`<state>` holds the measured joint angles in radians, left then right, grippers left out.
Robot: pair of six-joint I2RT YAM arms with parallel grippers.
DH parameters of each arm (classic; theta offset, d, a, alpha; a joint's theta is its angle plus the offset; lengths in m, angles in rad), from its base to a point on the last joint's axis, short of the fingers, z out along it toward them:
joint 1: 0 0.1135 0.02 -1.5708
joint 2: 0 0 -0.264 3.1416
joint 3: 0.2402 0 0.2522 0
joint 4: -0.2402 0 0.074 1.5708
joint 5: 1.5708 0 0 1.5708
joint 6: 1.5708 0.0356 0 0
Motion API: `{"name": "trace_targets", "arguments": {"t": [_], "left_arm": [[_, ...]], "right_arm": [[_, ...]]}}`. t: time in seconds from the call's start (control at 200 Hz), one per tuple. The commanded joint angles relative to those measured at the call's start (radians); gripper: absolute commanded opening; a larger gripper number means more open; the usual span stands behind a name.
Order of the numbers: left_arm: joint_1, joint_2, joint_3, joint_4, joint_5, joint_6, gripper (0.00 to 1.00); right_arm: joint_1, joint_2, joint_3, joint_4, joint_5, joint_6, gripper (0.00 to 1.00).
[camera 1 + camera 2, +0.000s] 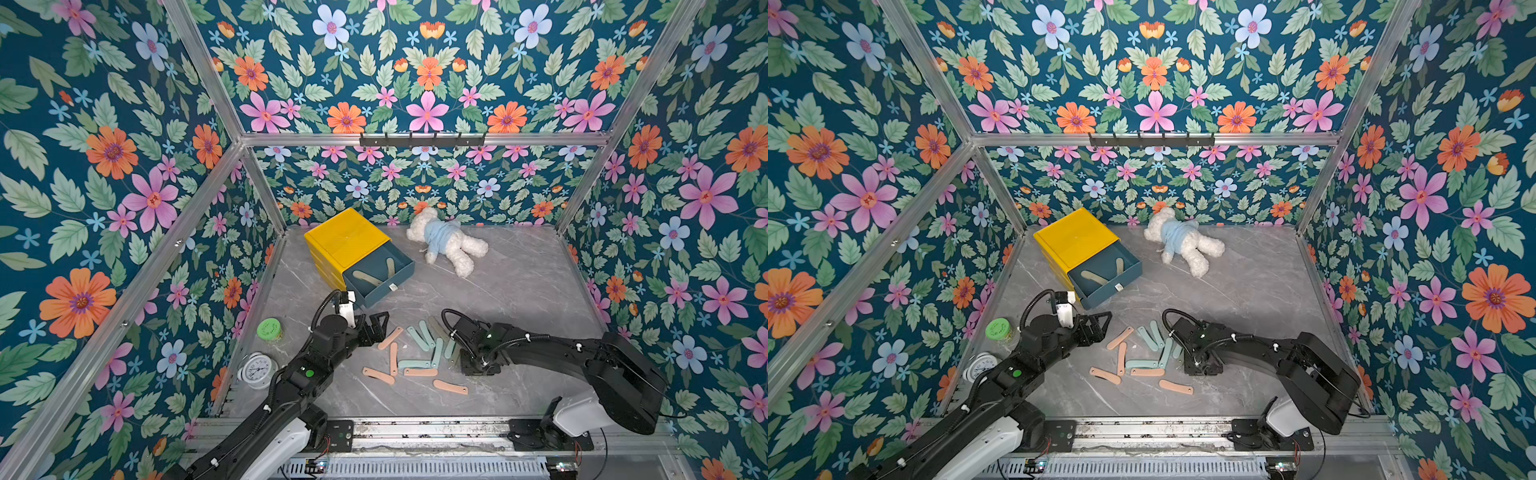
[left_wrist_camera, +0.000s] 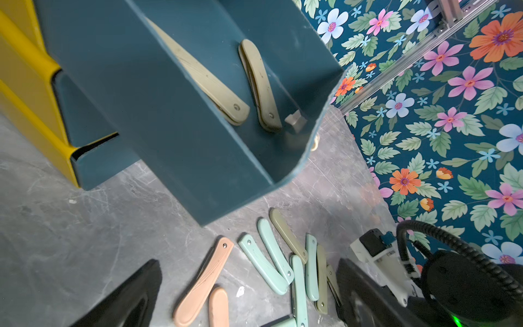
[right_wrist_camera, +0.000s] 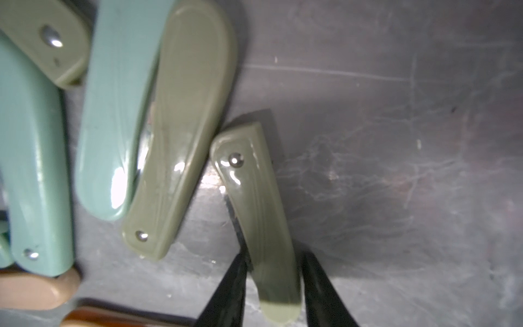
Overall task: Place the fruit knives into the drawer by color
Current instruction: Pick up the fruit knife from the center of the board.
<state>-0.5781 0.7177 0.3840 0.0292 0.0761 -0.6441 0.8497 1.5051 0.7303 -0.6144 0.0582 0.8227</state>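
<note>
At table (image 1: 519, 291) centre | R gripper (image 3: 273, 256) jaws pinching olive knife (image 3: 254, 212), lying flat | L gripper (image 1: 376, 328) wide open, empty, beside blue drawer (image 1: 384, 297) | 2 olive knives (image 1: 368, 277) inside | pink+teal knives (image 1: 413, 364) loose nearby

Lab test booth — aluminium frame (image 1: 419, 139), floral panels (image 1: 104, 166)

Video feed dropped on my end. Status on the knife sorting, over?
Left gripper open, beside the drawer. Right gripper jaws flank an olive knife, grip unconfirmed. Two olive knives in drawer. Nothing blocking.
</note>
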Motion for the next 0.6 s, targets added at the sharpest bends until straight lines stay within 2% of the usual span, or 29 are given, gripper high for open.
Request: {"name": "trace_targets", "arguments": {"t": [0.0, 0.26, 0.595], "left_arm": [[0.000, 0.006, 0.007, 0.034, -0.003, -0.002, 0.99], [0.000, 0.023, 0.012, 0.035, 0.001, -0.003, 0.99], [0.000, 0.019, 0.021, 0.032, -0.004, -0.004, 0.99]], "right_arm": [[-0.001, 0.029, -0.029, -0.015, -0.047, -0.002, 0.32], [-0.001, -0.038, -0.043, 0.015, 0.003, -0.012, 0.23], [-0.004, -0.295, -0.023, -0.002, 0.128, -0.046, 0.19]]}}
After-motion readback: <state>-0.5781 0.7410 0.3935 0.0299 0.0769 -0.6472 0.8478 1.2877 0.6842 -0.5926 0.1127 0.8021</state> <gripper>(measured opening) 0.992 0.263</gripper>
